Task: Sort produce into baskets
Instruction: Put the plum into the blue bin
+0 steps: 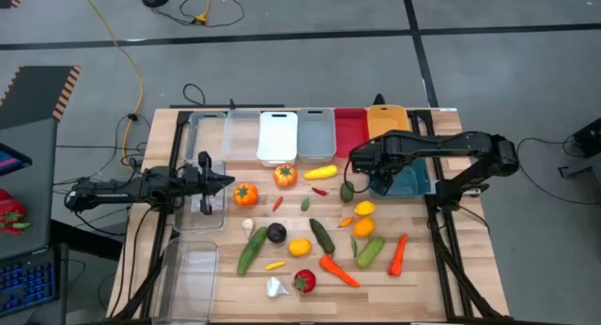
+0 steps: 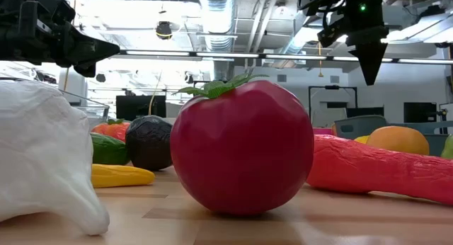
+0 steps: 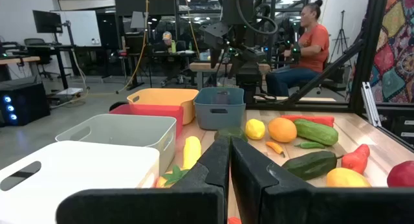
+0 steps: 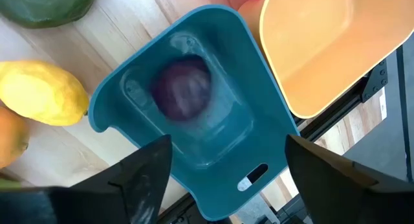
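the right gripper (image 4: 223, 169) is hanging open over the teal basket (image 4: 142, 88), the purple ball (image 4: 183, 90) lying below its fingers, dropped in for sorting.

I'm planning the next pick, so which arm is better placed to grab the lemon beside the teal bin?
Right. The right gripper hangs open above the teal bin, and the lemon lies just beside it. The left gripper sits shut across the table, near the clear bins.

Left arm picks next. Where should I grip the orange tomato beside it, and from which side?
Come from above the orange tomato, jaws straddling its round body below the green stem cap. It sits stem-up, clear of neighbours, just beyond the left gripper, whose fingers look closed, so open first.
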You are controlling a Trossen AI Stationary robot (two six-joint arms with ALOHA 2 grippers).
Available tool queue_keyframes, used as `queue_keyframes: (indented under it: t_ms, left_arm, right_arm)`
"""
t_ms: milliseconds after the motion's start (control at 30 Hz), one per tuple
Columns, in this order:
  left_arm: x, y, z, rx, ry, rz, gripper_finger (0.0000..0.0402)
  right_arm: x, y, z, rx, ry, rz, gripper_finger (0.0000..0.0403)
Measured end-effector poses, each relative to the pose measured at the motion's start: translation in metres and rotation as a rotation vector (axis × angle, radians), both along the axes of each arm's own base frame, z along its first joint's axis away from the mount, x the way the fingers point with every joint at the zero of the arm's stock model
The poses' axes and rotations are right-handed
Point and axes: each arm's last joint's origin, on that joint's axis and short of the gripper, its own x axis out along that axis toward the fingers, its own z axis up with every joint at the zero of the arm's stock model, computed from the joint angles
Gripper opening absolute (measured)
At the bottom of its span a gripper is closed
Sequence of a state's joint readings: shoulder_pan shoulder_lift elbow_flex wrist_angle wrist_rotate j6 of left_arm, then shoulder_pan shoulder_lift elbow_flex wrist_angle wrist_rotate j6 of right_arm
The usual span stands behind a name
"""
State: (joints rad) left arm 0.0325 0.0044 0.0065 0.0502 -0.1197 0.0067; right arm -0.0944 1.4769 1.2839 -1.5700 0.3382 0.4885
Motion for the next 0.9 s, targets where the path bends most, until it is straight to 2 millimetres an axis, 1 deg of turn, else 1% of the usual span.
queue_keyframes:
  t_ms: [133,400,500,700,800,900]
  left_arm:
    - [0.000,0.000,0.000,0.000,0.000,0.000,0.0002]
    - [0.000,0.000,0.000,0.000,0.000,0.000,0.0002]
    - [0.000,0.000,0.000,0.000,0.000,0.000,0.0002]
    - [0.000,0.000,0.000,0.000,0.000,0.000,0.0002]
    - [0.000,0.000,0.000,0.000,-0.003,0.013,0.0002]
    - [0.000,0.001,0.001,-0.002,-0.014,0.045,0.0004]
  right_arm:
    - [0.000,0.000,0.000,0.000,-0.003,0.000,0.0340]
    - [0.003,0.000,0.002,-0.003,-0.031,0.003,0.0337]
    - [0.009,0.003,0.008,-0.008,-0.102,0.015,0.0337]
    - [0.031,0.010,0.023,-0.023,-0.337,0.052,0.0337]
    - [0.039,0.013,0.027,-0.027,-0.427,0.063,0.0337]
    - [0.044,0.013,0.028,-0.029,-0.474,0.065,0.0337]
